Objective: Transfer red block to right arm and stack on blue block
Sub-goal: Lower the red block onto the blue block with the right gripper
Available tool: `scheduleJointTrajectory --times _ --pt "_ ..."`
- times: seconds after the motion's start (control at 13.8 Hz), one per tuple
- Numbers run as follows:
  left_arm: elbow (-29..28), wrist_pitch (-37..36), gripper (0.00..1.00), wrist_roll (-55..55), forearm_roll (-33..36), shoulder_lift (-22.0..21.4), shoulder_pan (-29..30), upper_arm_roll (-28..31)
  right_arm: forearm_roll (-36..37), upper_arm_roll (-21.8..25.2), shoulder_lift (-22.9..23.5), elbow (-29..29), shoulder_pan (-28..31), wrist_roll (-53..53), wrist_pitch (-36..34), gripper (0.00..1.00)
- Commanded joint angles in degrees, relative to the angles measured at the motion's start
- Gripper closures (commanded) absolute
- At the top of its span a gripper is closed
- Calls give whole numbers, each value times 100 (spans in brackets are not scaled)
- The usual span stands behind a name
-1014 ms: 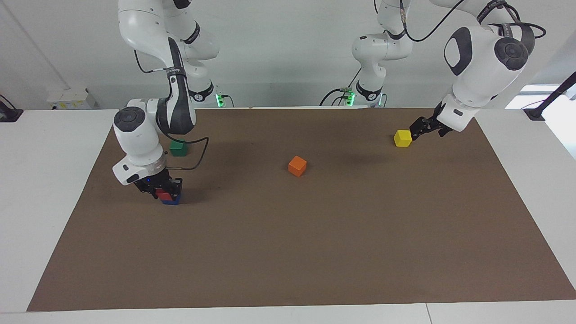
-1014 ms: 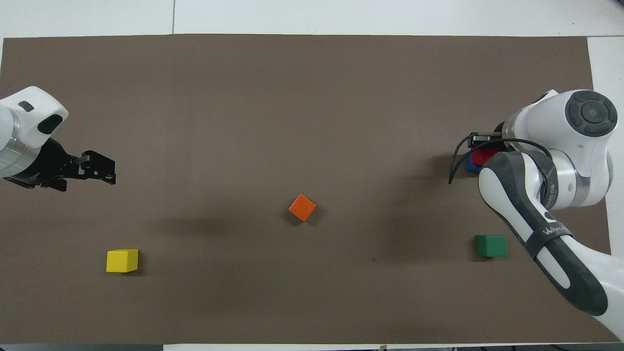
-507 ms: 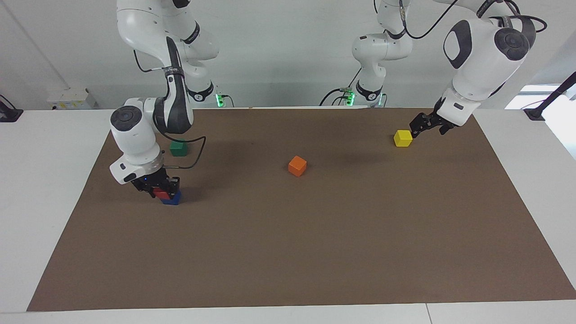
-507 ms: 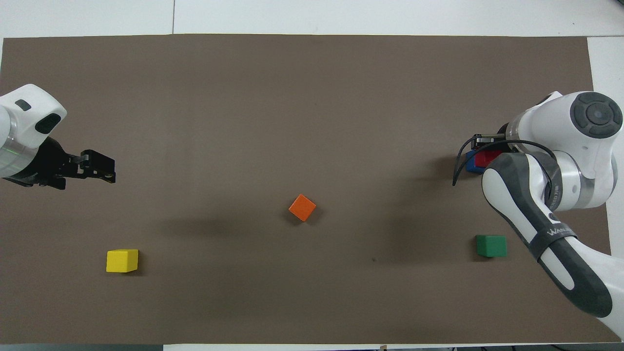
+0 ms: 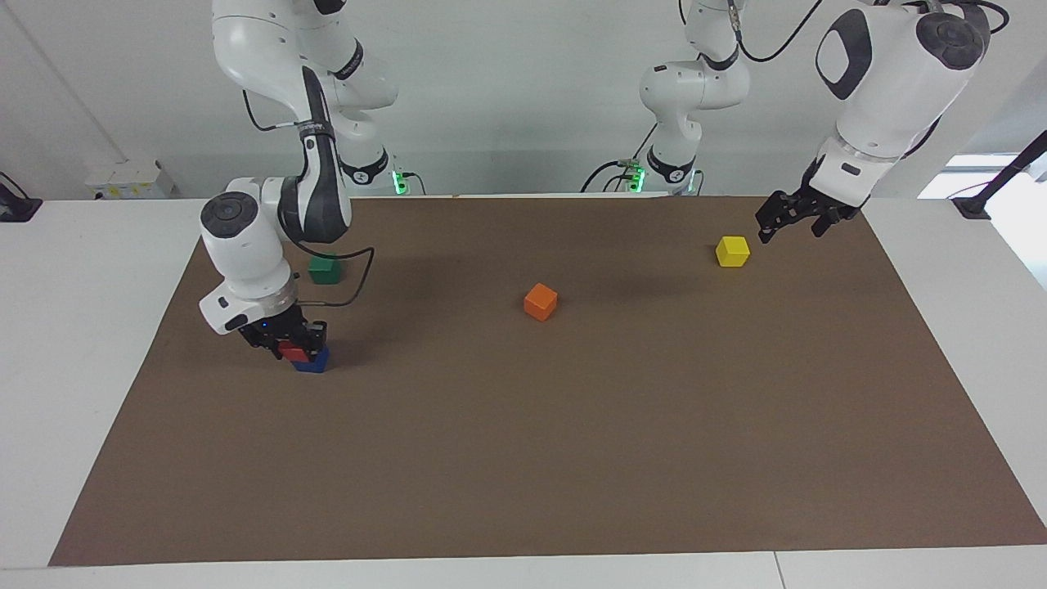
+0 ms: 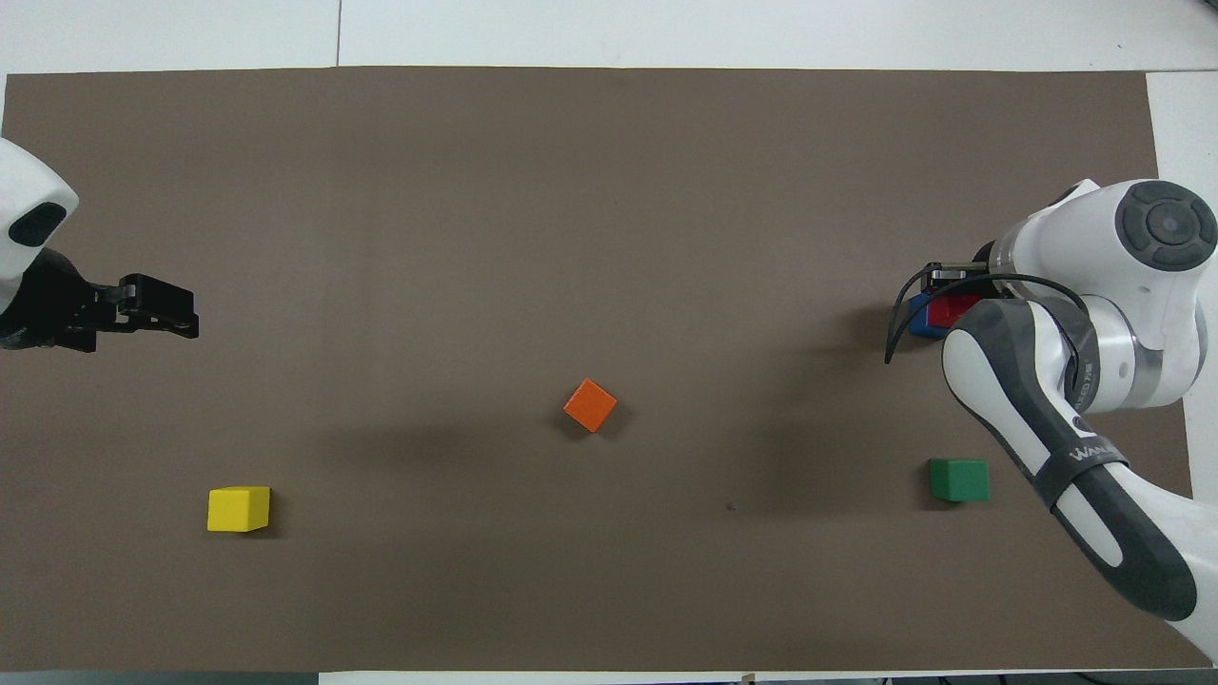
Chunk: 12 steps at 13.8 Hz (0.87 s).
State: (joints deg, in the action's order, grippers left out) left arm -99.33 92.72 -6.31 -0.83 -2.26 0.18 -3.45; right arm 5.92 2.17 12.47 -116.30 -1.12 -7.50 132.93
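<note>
The right gripper (image 5: 296, 350) is down at the right arm's end of the brown surface (image 5: 572, 458), its fingers apparently pinching the red block (image 5: 292, 352), which sits on the blue block (image 5: 312, 361); the wrist hides the contact, so whether the grip is loosened is hard to tell. The red block looks offset from the blue one toward the right arm's edge of the surface, so if the fingers release and lift carelessly, it could be dragged off or tip from the overhang. The left gripper (image 5: 787, 214) hangs in the air near the yellow cube (image 5: 732, 251), fingers spread and holding nothing, waiting. The only writing visible is lettering on the right arm's dark forearm band (image 6: 1085, 449), too partial to read with confidence.
</note>
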Motion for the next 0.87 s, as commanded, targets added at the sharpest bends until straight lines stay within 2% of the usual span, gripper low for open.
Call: scheduleJointTrajectory --times 0.0,0.43,0.65,0.8 --pt "-42 9 0 -37 -40 -64 -18 72 -118 -50 -114 -139 51 161 -48 0" --pt "-42 9 0 -37 -40 -64 -18 72 -135 -50 -105 71 33 144 -276 0" --pt "-42 9 0 -37 -40 -73 -9 81 -494 -76 -114 633 16 126 -1064 0" --pt "-42 1 0 -37 -40 -73 -18 72 -540 -94 -166 1177 16 144 -1959 0"
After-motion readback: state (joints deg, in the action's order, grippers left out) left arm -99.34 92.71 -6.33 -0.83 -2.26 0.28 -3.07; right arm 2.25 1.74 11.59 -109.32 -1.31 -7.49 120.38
